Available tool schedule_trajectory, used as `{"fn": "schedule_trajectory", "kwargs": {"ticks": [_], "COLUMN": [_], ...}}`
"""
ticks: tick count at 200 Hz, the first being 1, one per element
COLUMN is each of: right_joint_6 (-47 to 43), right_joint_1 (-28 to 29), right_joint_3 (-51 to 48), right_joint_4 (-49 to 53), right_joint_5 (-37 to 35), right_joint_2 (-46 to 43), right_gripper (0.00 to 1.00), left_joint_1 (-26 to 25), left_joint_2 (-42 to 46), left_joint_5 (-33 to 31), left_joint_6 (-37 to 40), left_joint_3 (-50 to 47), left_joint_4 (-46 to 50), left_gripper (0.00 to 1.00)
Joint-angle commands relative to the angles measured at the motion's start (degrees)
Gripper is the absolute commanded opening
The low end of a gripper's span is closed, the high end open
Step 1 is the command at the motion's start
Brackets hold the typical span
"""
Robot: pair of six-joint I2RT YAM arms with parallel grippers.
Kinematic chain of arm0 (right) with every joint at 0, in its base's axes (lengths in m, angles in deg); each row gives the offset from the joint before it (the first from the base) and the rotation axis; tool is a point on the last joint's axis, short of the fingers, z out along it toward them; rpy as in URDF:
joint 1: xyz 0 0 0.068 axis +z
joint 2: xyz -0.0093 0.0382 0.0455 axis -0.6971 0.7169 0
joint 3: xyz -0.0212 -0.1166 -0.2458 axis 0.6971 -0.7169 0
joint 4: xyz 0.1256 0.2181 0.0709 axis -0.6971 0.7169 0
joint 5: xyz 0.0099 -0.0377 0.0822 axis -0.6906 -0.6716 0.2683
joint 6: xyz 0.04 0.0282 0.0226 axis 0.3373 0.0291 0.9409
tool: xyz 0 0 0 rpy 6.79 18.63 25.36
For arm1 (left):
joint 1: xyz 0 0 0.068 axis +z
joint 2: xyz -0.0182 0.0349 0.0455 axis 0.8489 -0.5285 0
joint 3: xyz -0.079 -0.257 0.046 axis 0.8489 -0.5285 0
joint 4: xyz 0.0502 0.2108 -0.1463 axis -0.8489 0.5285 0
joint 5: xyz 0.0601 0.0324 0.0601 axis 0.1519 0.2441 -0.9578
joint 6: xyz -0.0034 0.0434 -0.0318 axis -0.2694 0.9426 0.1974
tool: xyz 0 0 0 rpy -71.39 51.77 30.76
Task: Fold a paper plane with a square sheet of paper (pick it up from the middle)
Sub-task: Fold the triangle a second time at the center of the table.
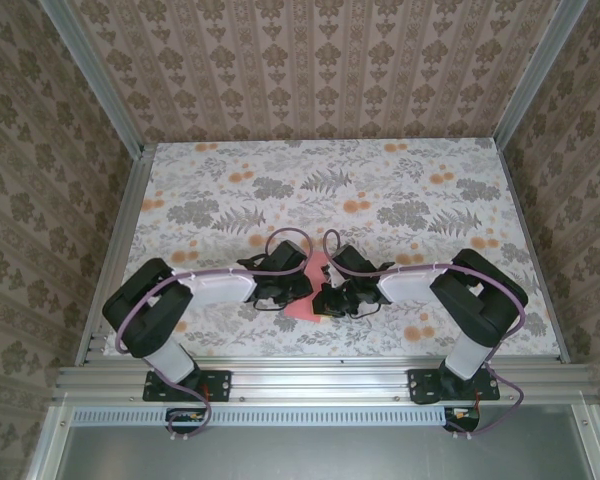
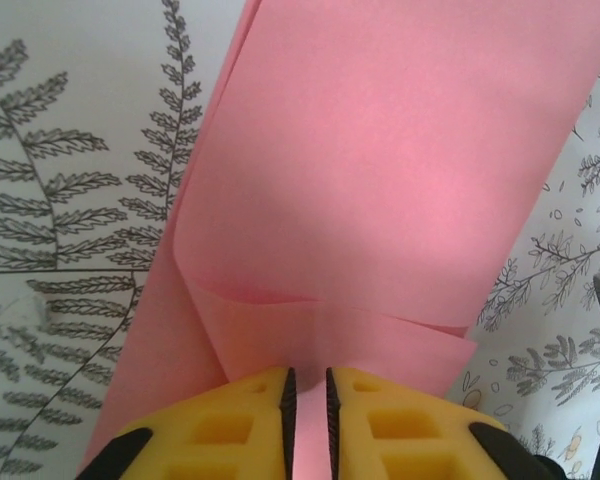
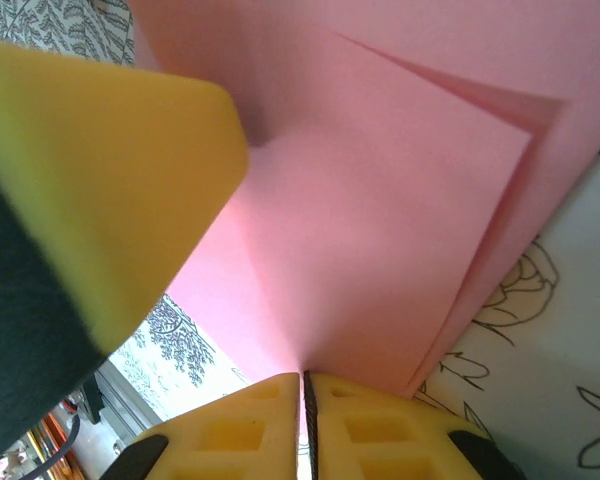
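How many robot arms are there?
2. The left arm reaches in from the left side of the table, the right arm from the right side. They meet at the pink paper. No others seem hidden.

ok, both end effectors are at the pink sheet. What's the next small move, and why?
Probably ease the left end effector back off the folded edge. Its jaws stand slightly apart around the square sheet of paper, which shows layered flaps, while the right end effector is shut on it and could likely hold it alone.
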Motion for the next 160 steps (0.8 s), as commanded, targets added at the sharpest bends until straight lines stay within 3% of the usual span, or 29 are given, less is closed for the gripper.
{"fn": "schedule_trajectory", "kwargs": {"ticks": [1, 19, 74, 160], "right_joint_6": [-0.2, 0.0, 0.8, 0.8], "right_joint_1": [0.3, 0.3, 0.3, 0.3], "right_joint_3": [-0.7, -0.7, -0.8, -1.6], "right_joint_4": [3.9, 3.6, 2.6, 2.6], "right_joint_5": [-3.4, -3.4, -3.6, -3.9], "right_joint_2": [2.2, 2.4, 2.5, 3.5], "right_gripper": [0.12, 0.12, 0.11, 0.11], "left_joint_1": [0.4, 0.8, 1.1, 3.0], "left_joint_2": [4.4, 7.0, 6.1, -0.4], "left_joint_5": [-0.4, 0.3, 4.5, 5.8], "left_joint_6": [1.8, 1.6, -0.3, -1.7], "left_joint_3": [-0.8, -1.5, -3.3, -8.5], "left_joint_4": [3.6, 2.5, -2.2, -14.2], "left_gripper": [0.24, 0.24, 0.12, 0.1]}}
